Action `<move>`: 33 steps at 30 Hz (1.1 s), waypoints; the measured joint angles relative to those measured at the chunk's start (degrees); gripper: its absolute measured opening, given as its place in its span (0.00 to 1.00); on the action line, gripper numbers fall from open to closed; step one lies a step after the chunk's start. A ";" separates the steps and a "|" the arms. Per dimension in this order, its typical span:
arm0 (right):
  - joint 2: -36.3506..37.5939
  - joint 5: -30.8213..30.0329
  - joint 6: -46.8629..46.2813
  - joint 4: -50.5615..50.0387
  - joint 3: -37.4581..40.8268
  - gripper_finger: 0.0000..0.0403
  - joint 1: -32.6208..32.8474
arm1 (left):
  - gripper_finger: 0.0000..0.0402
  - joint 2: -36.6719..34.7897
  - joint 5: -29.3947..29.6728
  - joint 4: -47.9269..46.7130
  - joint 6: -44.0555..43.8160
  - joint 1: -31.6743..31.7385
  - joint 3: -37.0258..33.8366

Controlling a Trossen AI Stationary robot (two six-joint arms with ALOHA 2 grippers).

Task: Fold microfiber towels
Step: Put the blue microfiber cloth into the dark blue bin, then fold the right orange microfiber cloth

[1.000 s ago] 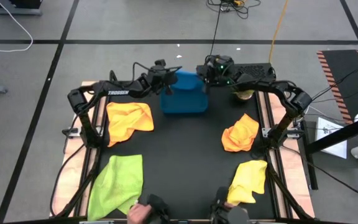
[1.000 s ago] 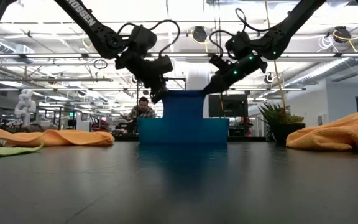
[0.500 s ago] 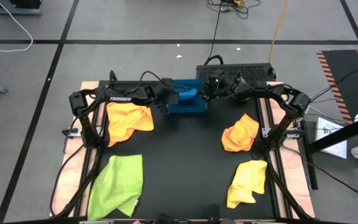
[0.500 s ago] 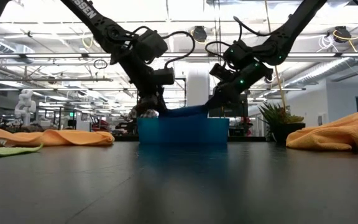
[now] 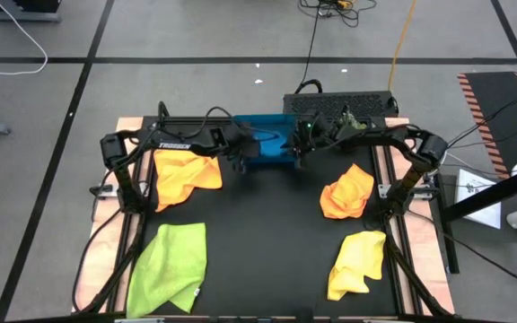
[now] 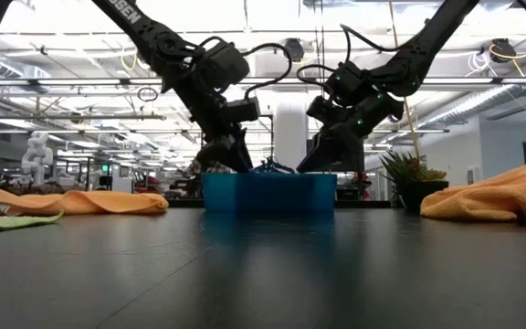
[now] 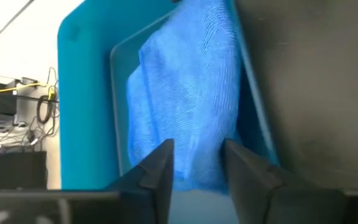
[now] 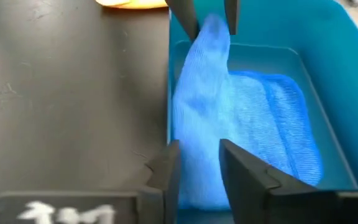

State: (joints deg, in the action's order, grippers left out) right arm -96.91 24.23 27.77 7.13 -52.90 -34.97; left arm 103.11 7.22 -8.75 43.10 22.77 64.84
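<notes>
Both hands, left [image 5: 243,160] and right [image 5: 298,155], lowered the blue towel [image 8: 241,124] into the tray [image 6: 268,193], fingers now parted

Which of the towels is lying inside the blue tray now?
The blue towel. It lies in the blue tray at the table's far edge, while the orange, yellow and lime green towels lie spread on the black table.

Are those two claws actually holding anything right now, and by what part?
It cannot be told. The left gripper and right gripper each sit at an end of the blue towel in the blue tray, but no grip shows.
</notes>
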 joint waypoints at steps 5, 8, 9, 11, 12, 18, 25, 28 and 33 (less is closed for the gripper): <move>2.51 -0.35 -0.04 -2.28 0.00 0.35 0.58 | 0.47 -2.86 1.21 -2.88 -2.98 -1.59 0.01; 5.38 -0.44 -0.09 -3.04 0.00 0.36 0.60 | 0.52 -5.77 1.43 -3.29 -6.56 -2.43 0.01; 6.52 -0.44 -0.38 -3.20 0.00 0.36 0.60 | 0.52 -7.03 1.40 -3.65 -7.87 -2.76 0.02; 8.87 -0.45 -1.97 -3.38 -0.02 0.36 0.60 | 0.53 -9.52 0.30 -3.56 -10.53 -3.19 0.04; 10.16 -0.39 -2.99 -3.90 -0.02 0.35 0.65 | 0.53 -10.78 -0.51 -3.73 -12.03 -3.44 0.04; 17.97 -0.19 -6.78 -8.74 1.14 0.33 3.52 | 0.47 -17.05 -4.09 -6.32 -29.90 -5.14 -0.68; 25.51 -0.38 -7.69 2.31 12.58 0.33 10.88 | 0.32 -17.34 -4.30 1.17 -40.58 -10.43 -9.90; 27.96 -0.50 -10.70 8.75 18.11 0.33 13.48 | 0.27 -17.35 -4.35 9.91 -43.95 -13.24 -15.53; 30.60 -5.16 -16.42 21.19 26.47 0.33 17.54 | 0.23 -17.35 -4.46 23.68 -47.05 -17.96 -20.81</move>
State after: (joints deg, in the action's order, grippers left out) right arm -66.31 19.07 11.35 28.32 -26.44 -17.43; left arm 85.76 2.76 14.94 -3.95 4.82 44.03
